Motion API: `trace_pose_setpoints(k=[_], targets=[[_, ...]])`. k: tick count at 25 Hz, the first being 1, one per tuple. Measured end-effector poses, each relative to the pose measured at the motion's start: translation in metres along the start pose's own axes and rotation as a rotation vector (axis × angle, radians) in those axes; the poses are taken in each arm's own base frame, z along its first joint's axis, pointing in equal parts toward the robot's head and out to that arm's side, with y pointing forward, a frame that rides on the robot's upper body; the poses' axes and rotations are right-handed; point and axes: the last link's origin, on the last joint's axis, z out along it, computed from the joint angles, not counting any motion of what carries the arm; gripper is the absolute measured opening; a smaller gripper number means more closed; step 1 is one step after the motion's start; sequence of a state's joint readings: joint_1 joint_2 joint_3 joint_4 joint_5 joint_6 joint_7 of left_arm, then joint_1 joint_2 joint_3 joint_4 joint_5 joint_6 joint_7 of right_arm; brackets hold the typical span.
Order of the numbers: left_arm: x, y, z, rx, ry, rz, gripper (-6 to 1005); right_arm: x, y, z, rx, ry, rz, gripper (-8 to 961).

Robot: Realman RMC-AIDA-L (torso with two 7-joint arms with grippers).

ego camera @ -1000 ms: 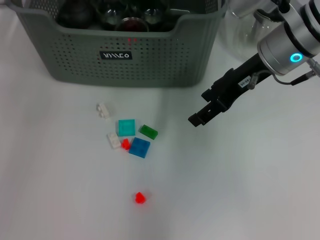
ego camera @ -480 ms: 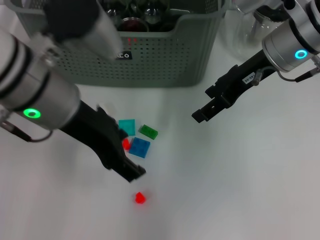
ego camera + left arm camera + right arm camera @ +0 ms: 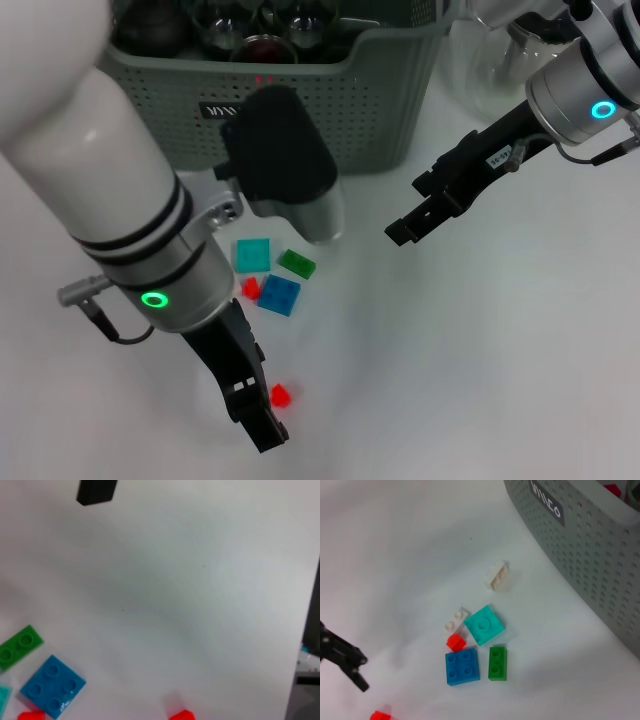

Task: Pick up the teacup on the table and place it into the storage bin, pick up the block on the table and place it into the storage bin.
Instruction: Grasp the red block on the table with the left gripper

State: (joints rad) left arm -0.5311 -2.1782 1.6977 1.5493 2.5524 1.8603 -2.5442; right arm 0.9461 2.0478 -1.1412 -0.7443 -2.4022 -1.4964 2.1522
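Note:
No teacup shows on the table. A small red block [image 3: 281, 395] lies alone near the front. My left gripper [image 3: 257, 422] hovers just left of it, and that block also shows in the left wrist view [image 3: 182, 714]. Farther back is a cluster: teal block [image 3: 253, 255], green block [image 3: 297, 264], blue block [image 3: 279, 295] and another red block [image 3: 251, 288]. The right wrist view adds two white blocks [image 3: 496, 575] [image 3: 456, 620]. The grey-green storage bin [image 3: 390, 90] stands at the back. My right gripper [image 3: 405, 230] hangs right of the cluster, holding nothing I can see.
A clear glass jug [image 3: 500, 60] stands to the right of the bin, behind my right arm. Dark and glass items sit inside the bin. My bulky left arm [image 3: 130, 220] covers the table's left side and part of the bin front.
My left arm has swung in from the left and its gripper has travelled toward the front, ending beside the lone red block. The right arm has hardly shifted.

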Motion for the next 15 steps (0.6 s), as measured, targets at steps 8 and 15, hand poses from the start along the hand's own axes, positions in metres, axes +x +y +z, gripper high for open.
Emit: trace_pose_setpoints(k=[8,15], targets=[[0.007,-0.002,0.016,0.048,-0.029,0.142,887,0.0,0.0,0.0,0.001,-0.002,0.001,947],[0.011,-0.002,0.019,0.058,-0.016,0.377,886,-0.001,0.0,0.001,0.001,-0.003,0.006,947]])
